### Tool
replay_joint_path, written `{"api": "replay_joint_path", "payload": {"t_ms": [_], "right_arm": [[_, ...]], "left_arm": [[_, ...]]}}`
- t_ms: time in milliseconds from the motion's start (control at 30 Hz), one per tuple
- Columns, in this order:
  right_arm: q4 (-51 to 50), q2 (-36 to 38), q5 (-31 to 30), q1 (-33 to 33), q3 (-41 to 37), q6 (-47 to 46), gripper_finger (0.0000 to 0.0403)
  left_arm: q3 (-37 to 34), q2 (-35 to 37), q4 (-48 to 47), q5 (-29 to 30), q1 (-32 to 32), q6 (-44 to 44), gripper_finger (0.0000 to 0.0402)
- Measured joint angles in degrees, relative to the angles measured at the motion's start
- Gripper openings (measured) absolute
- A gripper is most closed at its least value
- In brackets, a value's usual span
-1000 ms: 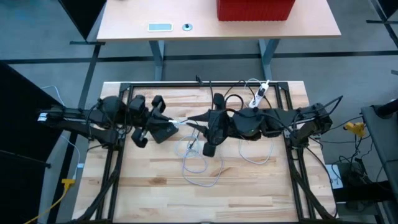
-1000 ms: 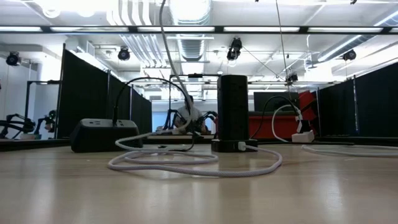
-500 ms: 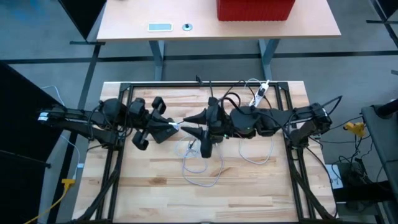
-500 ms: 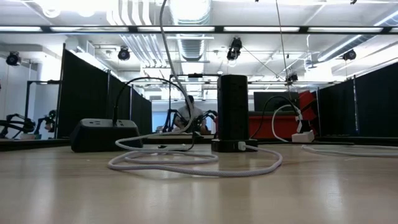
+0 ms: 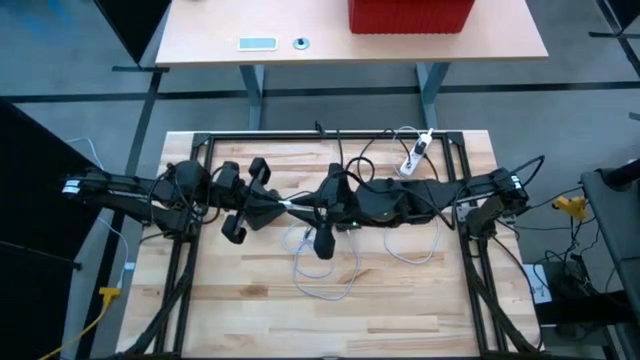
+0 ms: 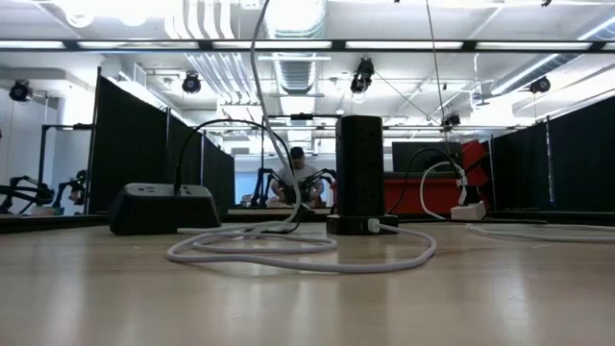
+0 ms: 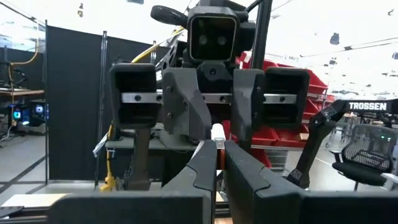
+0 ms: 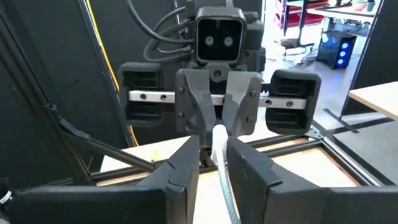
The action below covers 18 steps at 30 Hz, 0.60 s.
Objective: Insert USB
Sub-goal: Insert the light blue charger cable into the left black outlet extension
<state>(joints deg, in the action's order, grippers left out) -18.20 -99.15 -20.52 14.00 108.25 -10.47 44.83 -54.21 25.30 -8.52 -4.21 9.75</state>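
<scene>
While the left end effector (image 5: 278, 204) pinched the white USB cable (image 5: 293, 204) tip above the bench (image 5: 400, 310) centre, the right end effector (image 5: 312, 205) was closing around the same cable from three o'clock.

The light wooden plank tabletop (image 5: 400, 310) is pale tan with thin darker lines between its boards. A black metal frame (image 5: 330, 134) runs around its edges. The thin looping cable (image 5: 325, 275) lying on the wood is white. The low wedge-shaped plastic box (image 6: 163, 208) is black, and so is the tall upright box (image 6: 360, 178). Both robot arms are dark grey to black. Behind, a red ribbed bin (image 5: 410, 15) sits on a light tan desk (image 5: 200, 35).
</scene>
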Motion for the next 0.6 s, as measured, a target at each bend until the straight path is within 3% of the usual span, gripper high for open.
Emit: {"api": "replay_joint_path", "payload": {"t_ms": [333,600], "right_arm": [[-0.33,-0.18,-0.08,-0.07,-0.01,0.01,0.0036],[-1.4,-0.18,-0.21,-0.09,0.01,-0.44,0.0024]], "left_arm": [[0.01,-0.07,-0.28,-0.1,0.0,-0.06,0.0006],[0.01,-0.01,-0.67,0.37,0.0,-0.28,0.0006]]}}
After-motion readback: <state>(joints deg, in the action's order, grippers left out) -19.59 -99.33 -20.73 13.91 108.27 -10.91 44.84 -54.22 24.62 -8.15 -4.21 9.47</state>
